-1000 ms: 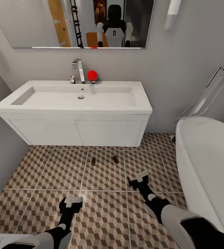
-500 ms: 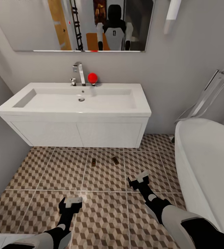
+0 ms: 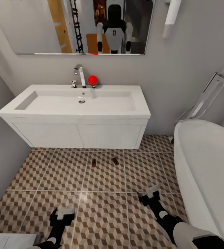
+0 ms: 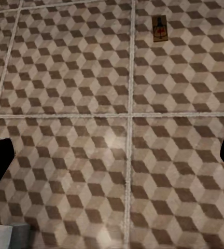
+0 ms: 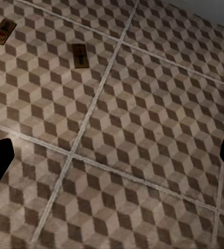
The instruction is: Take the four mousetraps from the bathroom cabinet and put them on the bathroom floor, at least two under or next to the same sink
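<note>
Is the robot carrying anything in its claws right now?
No. The left gripper and right gripper are both open and empty. Two mousetraps lie on the bathroom floor before the sink.

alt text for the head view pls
Two mousetraps lie on the cube-patterned bathroom floor in front of a white sink with a chrome tap. Both grippers, left and right, hang empty above the tiles, beside a white bathtub.
</note>
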You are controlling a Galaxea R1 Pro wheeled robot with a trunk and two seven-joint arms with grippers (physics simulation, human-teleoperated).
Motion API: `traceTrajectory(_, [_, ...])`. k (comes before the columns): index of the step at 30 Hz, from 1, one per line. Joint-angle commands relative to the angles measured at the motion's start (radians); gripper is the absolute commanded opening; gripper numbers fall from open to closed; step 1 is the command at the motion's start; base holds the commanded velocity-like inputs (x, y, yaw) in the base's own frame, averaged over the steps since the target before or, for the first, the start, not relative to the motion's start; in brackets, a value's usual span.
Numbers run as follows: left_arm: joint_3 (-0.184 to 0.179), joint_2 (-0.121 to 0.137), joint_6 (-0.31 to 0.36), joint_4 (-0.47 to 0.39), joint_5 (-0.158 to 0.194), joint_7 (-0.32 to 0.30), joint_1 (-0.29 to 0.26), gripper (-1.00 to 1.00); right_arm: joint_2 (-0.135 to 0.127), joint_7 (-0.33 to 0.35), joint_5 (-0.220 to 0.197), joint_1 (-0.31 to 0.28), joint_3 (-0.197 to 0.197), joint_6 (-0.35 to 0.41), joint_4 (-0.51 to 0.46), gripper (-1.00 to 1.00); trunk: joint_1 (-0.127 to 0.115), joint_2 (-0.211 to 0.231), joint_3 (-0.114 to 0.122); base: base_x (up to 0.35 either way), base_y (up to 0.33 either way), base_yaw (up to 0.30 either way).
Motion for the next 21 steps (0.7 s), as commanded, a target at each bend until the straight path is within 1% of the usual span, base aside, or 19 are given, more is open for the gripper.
traceTrajectory(1, [-0.005, 0.004, -0.005, 0.004, -0.007, 0.009, 0.012, 1.0, -0.011, -0.009, -0.009, 0.019, 0.009, -0.002, 0.001, 1.0, -0.004, 0.007, 0.003, 0.0, 0.0, 0.0])
traceTrajectory(3, [-0.005, 0.007, -0.005, 0.004, -0.007, 0.009, 0.028, 1.0, -0.02, -0.009, -0.034, 0.036, 0.009, -0.006, 0.001, 1.0, -0.012, 0.021, 0.009, 0.0, 0.0, 0.0])
traceTrajectory(5, [-0.005, 0.012, -0.005, 0.004, -0.007, 0.008, 0.057, 1.0, -0.03, -0.008, -0.102, 0.059, 0.009, -0.021, 0.001, 1.0, -0.019, 0.035, 0.015, 0.0, 0.0, 0.0])
traceTrajectory(7, [-0.005, 0.013, -0.005, 0.004, -0.007, 0.008, 0.069, 1.0, -0.033, -0.008, -0.135, 0.073, 0.009, -0.03, 0.002, 1.0, -0.027, 0.049, 0.022, 0.0, 0.0, 0.0])
traceTrajectory(8, [-0.005, 0.015, -0.005, 0.005, -0.007, 0.008, 0.088, 1.0, -0.038, -0.007, -0.173, 0.095, 0.009, -0.042, 0.002, 1.0, -0.031, 0.056, 0.026, 0.0, 0.0, 0.0])
traceTrajectory(12, [-0.005, 0.025, -0.005, 0.004, -0.007, 0.008, 0.117, 1.0, -0.042, -0.007, -0.199, 0.116, 0.009, -0.05, 0.002, 1.0, -0.046, 0.084, 0.042, 0.0, 0.0, 0.0])
traceTrajectory(13, [-0.005, 0.031, -0.006, 0.005, -0.007, 0.008, 0.13, 1.0, -0.043, -0.007, -0.206, 0.125, 0.009, -0.053, 0.002, 1.0, -0.05, 0.091, 0.046, 0.0, 0.0, 0.0])
traceTrajectory(17, [-0.005, 0.039, -0.005, 0.005, -0.007, 0.008, 0.157, 1.0, -0.044, -0.007, -0.215, 0.144, 0.009, -0.055, 0.002, 1.0, -0.065, 0.119, 0.065, 0.0, 0.0, 0.0])
traceTrajectory(21, [-0.005, 0.041, -0.005, 0.005, -0.007, 0.009, 0.177, 1.0, -0.044, -0.007, -0.218, 0.158, 0.009, -0.056, 0.002, 1.0, -0.081, 0.147, 0.083, 0.0, 0.0, 0.0])
